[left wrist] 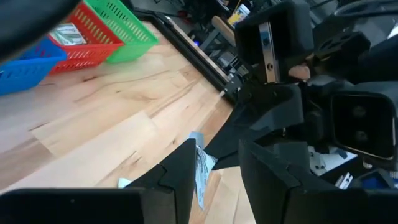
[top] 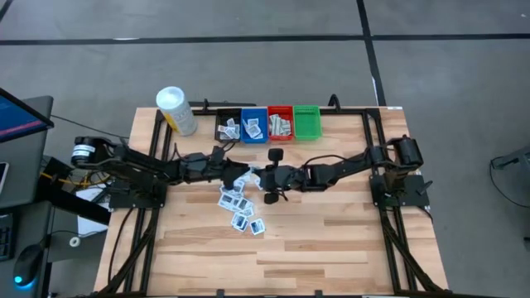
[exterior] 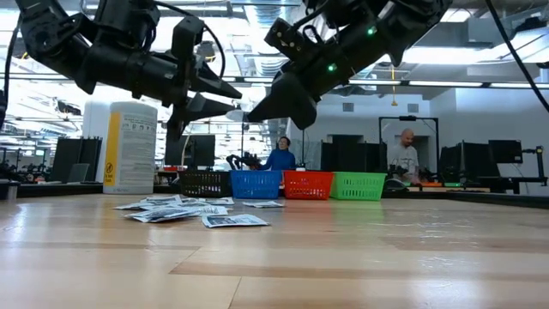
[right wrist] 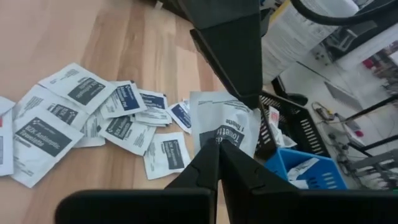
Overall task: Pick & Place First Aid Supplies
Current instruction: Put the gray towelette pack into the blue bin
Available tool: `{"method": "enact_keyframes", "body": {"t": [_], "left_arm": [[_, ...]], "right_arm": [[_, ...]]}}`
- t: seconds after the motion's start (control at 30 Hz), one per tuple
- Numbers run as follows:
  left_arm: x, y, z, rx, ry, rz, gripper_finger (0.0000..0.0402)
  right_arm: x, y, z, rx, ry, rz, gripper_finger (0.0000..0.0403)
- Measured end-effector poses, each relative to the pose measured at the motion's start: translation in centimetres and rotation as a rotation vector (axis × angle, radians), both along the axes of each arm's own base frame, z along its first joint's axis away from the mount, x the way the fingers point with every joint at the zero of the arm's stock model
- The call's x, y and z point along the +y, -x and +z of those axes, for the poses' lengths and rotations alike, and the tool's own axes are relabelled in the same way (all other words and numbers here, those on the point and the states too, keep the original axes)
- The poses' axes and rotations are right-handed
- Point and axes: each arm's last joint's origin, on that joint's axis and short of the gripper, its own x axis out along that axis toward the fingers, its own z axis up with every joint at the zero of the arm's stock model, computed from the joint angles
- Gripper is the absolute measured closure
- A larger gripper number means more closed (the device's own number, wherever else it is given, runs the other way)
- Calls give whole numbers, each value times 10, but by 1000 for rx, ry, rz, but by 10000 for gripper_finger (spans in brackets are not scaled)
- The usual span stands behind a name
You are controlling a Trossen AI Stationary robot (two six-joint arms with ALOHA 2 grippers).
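Note:
Several white first aid packets with dark blue marks lie in a loose pile (top: pixel 238 209) on the table's middle, also in the right wrist view (right wrist: pixel 93 118) and the low view (exterior: pixel 184 209). My right gripper (right wrist: pixel 219 149), coming from the table's right, is shut on one white packet (right wrist: pixel 227 118) above the table near the pile. My left gripper (left wrist: pixel 217 155), coming from the left, is open, one finger on each side of the same packet (left wrist: pixel 200 167). The two grippers meet at the table's middle (top: pixel 252 175). My right gripper pinches the white packet between its two fingers at the edge nearest them (right wrist: pixel 233 138). It comes roughly level from the table's right side. The packet stands out beyond the fingertips, lifted clear of the table. My left gripper's finger (left wrist: pixel 183 171) lies close beside the packet; I cannot tell whether it touches.
Four small bins stand in a row at the far edge: black (top: pixel 228 127), blue (top: pixel 253 124) and red (top: pixel 280 122) with packets in them, and green (top: pixel 306 121). A white-capped yellow container (top: pixel 176 110) stands at the far left. Bare wood lies toward the near edge.

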Motion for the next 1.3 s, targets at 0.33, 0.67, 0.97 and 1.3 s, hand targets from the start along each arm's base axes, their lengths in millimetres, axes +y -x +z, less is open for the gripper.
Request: {"method": "enact_keyframes", "body": {"t": [0.33,0.67,0.97,1.3], "left_arm": [[2,1,2,-7,-18,-9,279],[3,2,1,3,-21,3,279],[5,2,0,7,-20,16,279],[2,2,1,-3,1,-33,279]], "right_arm": [[20,3,3,5,97,-30,402],[27,5,0,25,93,-38,402],[32,6,2,16,111,-46,402],[15,-1,11,-67,140,-66,402]]}}
